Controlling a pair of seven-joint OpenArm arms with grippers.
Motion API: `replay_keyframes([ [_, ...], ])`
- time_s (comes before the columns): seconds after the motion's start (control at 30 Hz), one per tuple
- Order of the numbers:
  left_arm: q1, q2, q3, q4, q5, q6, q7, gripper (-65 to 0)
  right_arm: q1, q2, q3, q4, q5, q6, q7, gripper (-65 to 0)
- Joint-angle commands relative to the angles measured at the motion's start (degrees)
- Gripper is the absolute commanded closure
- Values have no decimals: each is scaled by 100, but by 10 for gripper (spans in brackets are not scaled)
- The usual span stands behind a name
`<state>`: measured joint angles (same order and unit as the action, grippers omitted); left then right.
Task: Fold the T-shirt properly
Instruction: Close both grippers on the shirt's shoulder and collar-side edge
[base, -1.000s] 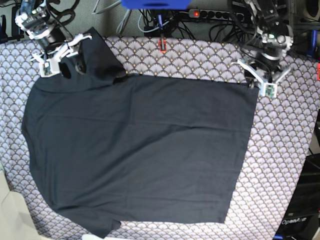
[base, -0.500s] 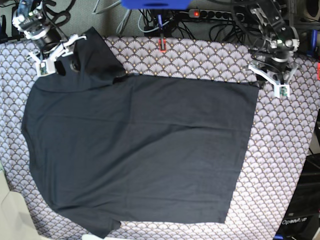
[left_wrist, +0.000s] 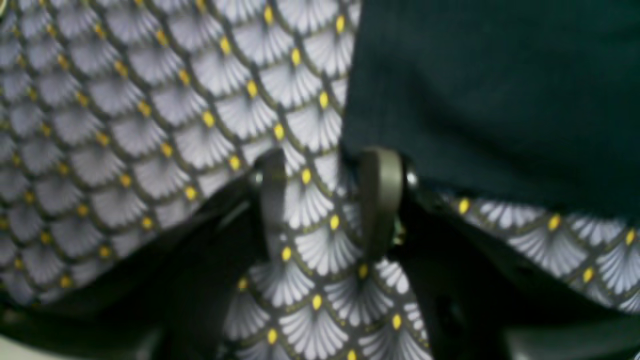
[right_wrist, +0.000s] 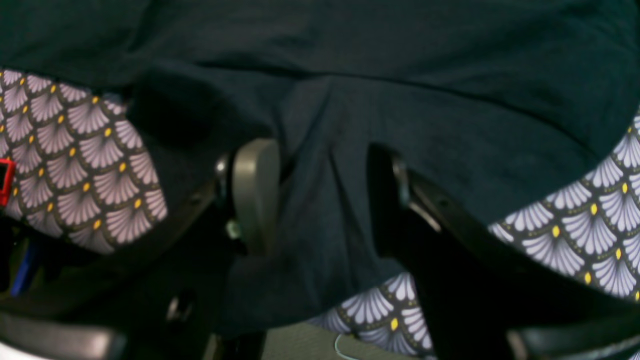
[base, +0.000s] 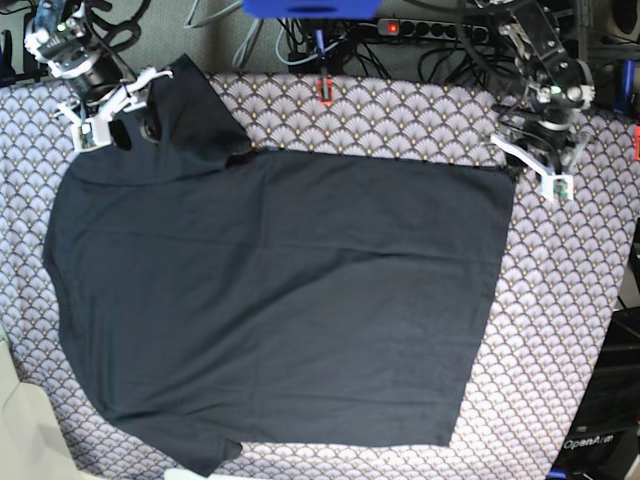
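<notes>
The dark charcoal T-shirt lies spread flat on the fan-patterned tablecloth, sleeves towards the left and hem towards the right. My left gripper is open at the far hem corner. In the left wrist view the left gripper has bare tablecloth between its fingers, and the T-shirt's corner starts at the right finger. My right gripper is open over the far sleeve. In the right wrist view the right gripper straddles a raised ridge of the T-shirt's sleeve cloth.
A red clip sits at the cloth's far edge. Cables and a power strip run behind the table. The table's edge shows at the lower left. Tablecloth shows on the right of the shirt.
My left gripper swung out to the right, then came back to the hem corner. My right gripper shifted slightly left over the sleeve. The shirt has not moved.
</notes>
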<state>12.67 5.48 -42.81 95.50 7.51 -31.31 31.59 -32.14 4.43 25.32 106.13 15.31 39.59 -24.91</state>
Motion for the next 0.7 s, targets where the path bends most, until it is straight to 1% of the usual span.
replay_keyframes([
  [0.0,13,11,-31,212,-184,-117,-122,-243,-25,45,4,99,91,41,121,-303],
  [0.03,74,20,-31,309,-298,-276,-113,-243,-25,45,4,99,91,41,121,-303],
  [0.1,109,28,-31,406,-430,-425,-87,-243,-34,45,4,99,91,41,113,-304],
  [0.57,-67,28,-67,-157,-509,-416,-122,-246,-52,54,22,99,82,41,113,-305],
  [0.67,-93,134,-251,-148,-509,-416,-122,-246,-122,54,22,99,82,41,113,-305],
])
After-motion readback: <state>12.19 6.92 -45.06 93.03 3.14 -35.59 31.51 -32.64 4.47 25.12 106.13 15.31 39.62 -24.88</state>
